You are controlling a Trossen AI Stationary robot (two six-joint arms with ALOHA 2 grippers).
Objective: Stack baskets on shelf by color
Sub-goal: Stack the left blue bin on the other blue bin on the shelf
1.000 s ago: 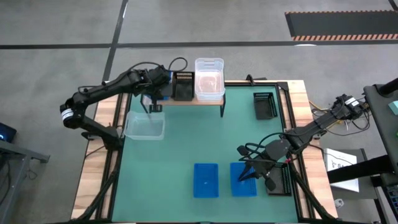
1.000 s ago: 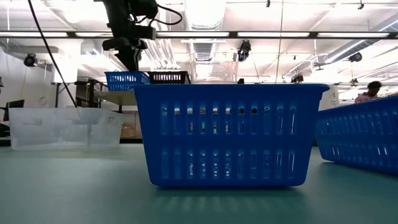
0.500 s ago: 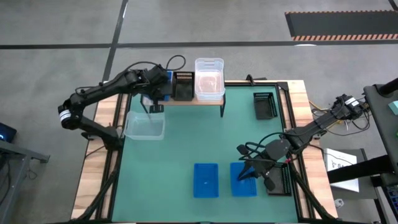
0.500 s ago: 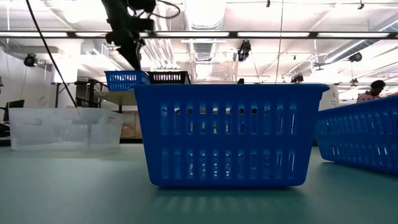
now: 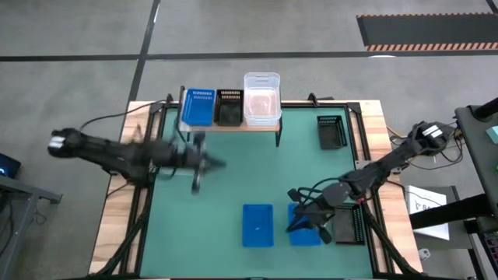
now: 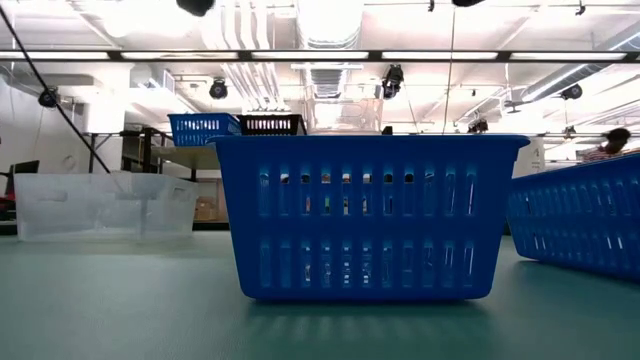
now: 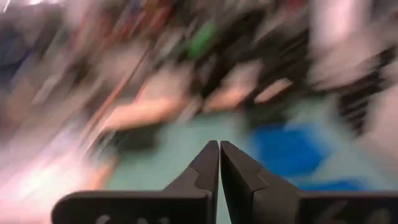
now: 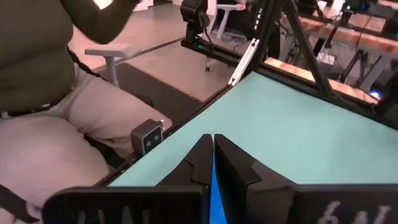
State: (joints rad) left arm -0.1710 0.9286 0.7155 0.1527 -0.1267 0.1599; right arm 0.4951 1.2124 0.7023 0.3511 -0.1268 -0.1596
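The shelf (image 5: 233,127) stands at the table's far side and carries a blue basket (image 5: 198,106), a black basket (image 5: 229,107) and a clear basket (image 5: 262,99). Another clear basket (image 6: 105,207) rests on the mat at the left. Two blue baskets (image 5: 257,225) (image 5: 310,233) rest on the mat near the front. My left gripper (image 5: 214,163) is shut and empty over the mat, its arm blurred. My right gripper (image 5: 298,225) is shut above the right-hand blue basket. My right gripper is empty; the thin blue strip seen past its two fingers is the basket below. The fingers come slanting down from the table's right side. The basket rests on the mat.
One black basket (image 5: 332,131) lies on the mat at the far right, another (image 5: 348,225) at the near right beside my right gripper. A seated person (image 8: 56,112) shows beyond the table's edge in the right wrist view. Bare mat lies in the table's middle.
My left arm has swung fast from the shelf toward the table's near side; it now stretches low across the left edge with the gripper pointing right. The blue basket on the shelf is uncovered. My right gripper has shifted slightly left.
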